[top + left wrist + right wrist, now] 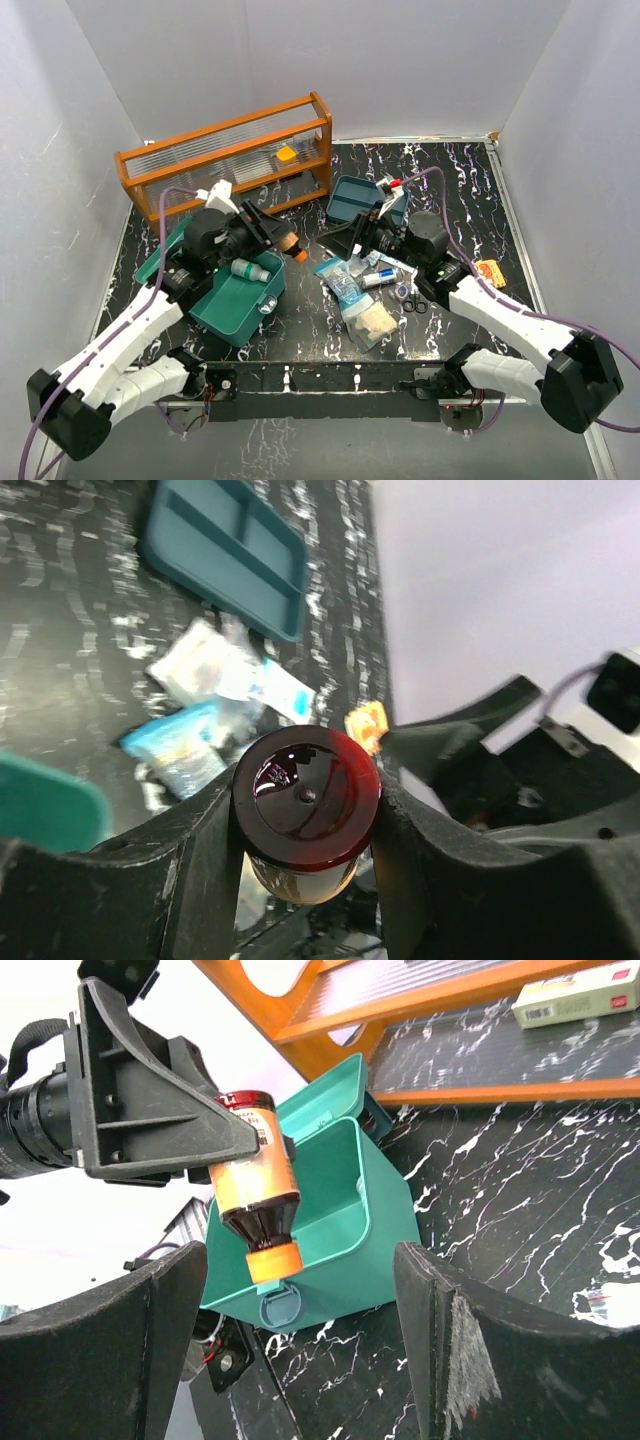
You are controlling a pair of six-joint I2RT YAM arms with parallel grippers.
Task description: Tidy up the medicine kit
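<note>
The teal medicine kit box (228, 305) lies open at the left, with a small white bottle with a green band (250, 270) inside. Its two-compartment tray insert (357, 198) lies apart at the back centre and shows in the left wrist view (225, 550). My left gripper (272, 240) is shut on a brown bottle with an orange cap (291, 247), held above the box's far right corner. The right wrist view shows the bottle (255, 1185) over the box (380, 1220). My right gripper (362, 236) is open and empty, beside the tray, facing the bottle.
A wooden rack with clear panels (230, 155) stands at the back left. Loose packets and a small tube (365, 290) lie in the middle, scissors (415, 302) to their right, an orange packet (490, 272) farther right. A pale carton (575, 995) lies on the rack.
</note>
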